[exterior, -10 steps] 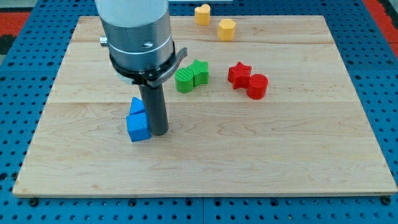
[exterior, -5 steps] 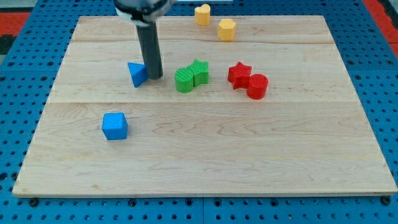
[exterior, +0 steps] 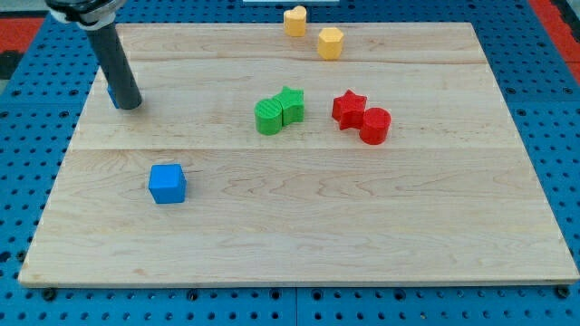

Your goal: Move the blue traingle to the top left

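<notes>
A: Camera view is showing only a sliver of the blue triangle (exterior: 111, 93), peeking out at the left of the rod near the view's upper left, close to the surface's left edge.

B: And the tip (exterior: 130, 105) is sitting just right of it, apparently touching. No hand is fitted on this arm, so nothing is opening or clamping; the rod is only pushing.

A: What could be going wrong?

B: The triangle is lying very near the edge of the wooden surface (exterior: 299, 226). A push carrying leftward could be sending it off onto the blue pegboard (exterior: 27, 181). Its slanted faces may also be letting it pivot and slip around the round rod.

A: Other blocks?

B: The blue cube (exterior: 168, 183) is resting well below, apart. The green pair (exterior: 279, 110) and the red star (exterior: 348, 107) touching the red cylinder (exterior: 375, 125) are sitting mid-surface; two yellow blocks (exterior: 313, 31) are lying at the view's top. All are looking like matte moulded plastic on smooth pale planks.
</notes>
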Available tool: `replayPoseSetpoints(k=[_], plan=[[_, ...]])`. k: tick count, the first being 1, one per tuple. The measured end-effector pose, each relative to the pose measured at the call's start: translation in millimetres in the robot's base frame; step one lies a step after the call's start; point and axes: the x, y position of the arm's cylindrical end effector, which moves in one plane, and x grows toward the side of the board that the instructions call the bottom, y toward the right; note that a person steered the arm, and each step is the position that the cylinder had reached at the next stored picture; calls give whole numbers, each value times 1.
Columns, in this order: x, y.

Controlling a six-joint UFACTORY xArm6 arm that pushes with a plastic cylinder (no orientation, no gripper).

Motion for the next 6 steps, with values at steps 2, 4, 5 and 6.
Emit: replayPoseSetpoints(k=[2,4,5,6], plan=[[-33,-22],[-100,-18],[-103,10],[-125,20]])
